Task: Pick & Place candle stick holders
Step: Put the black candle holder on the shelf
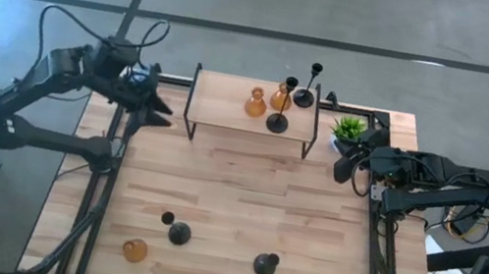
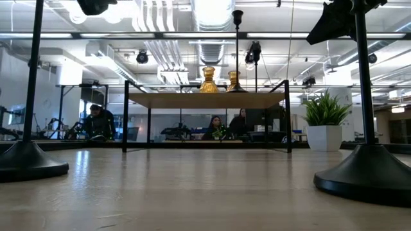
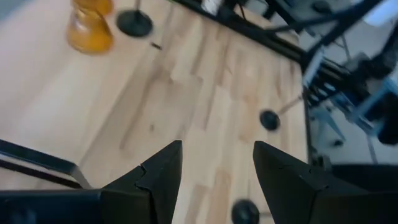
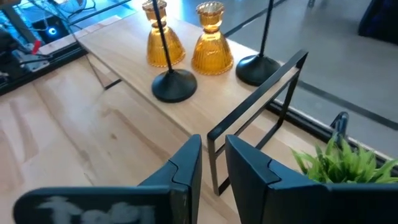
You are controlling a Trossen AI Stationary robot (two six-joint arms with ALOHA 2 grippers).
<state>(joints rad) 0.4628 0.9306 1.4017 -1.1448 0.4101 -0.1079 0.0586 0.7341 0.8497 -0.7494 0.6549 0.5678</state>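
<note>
A low shelf (image 1: pixel 229 110) at the table's far middle carries two amber holders (image 1: pixel 255 102) (image 1: pixel 280 96) and two black holders (image 1: pixel 277 123) (image 1: pixel 304 97), all upright on their bases; they also show in the right wrist view (image 4: pixel 211 46) (image 4: pixel 174 84). Near the front edge stand an amber holder (image 1: pixel 135 250) and two black holders (image 1: pixel 178 234) (image 1: pixel 265 265). My left gripper (image 1: pixel 158 108) (image 3: pixel 217 168) is open and empty, above the table left of the shelf. My right gripper (image 1: pixel 344 164) (image 4: pixel 213 155) hangs right of the shelf, narrowly open and empty.
A small green potted plant (image 1: pixel 349 130) stands on the table between the shelf's right end and my right gripper. The shelf has a thin black wire frame (image 4: pixel 255 87). Bare wood lies across the table's middle (image 1: pixel 245 192). People sit in the room beyond (image 2: pixel 215 125).
</note>
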